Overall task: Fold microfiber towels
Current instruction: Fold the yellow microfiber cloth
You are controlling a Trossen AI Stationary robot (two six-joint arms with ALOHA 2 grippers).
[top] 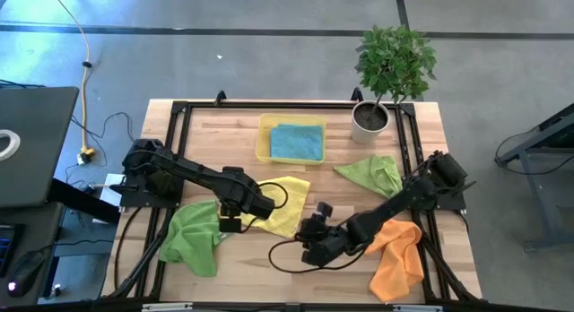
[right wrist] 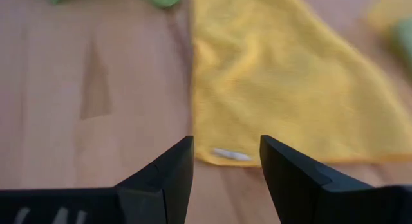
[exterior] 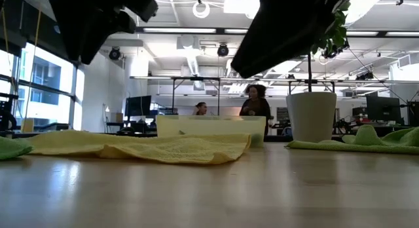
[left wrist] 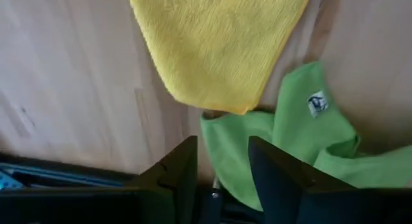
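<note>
A yellow towel (top: 285,203) lies spread on the table's middle. One of its corners (left wrist: 225,98) rests over the edge of a crumpled green towel (top: 193,238) at the near left. My left gripper (left wrist: 222,165) hangs open over that green towel, pointing down, just short of the yellow corner. From the right, my right gripper (right wrist: 225,161) slants down, open, before the yellow towel's edge with its white label (right wrist: 228,154). A second green towel (top: 372,173) lies at the right, an orange one (top: 396,256) at the near right, and a blue one (top: 296,142) in the yellow tray (top: 263,137).
A potted plant (top: 384,74) stands at the far right corner, behind the right green towel. The tray sits at the far middle. Bare wood shows at the near middle (top: 269,276). Two people (exterior: 255,103) are in the room beyond the table.
</note>
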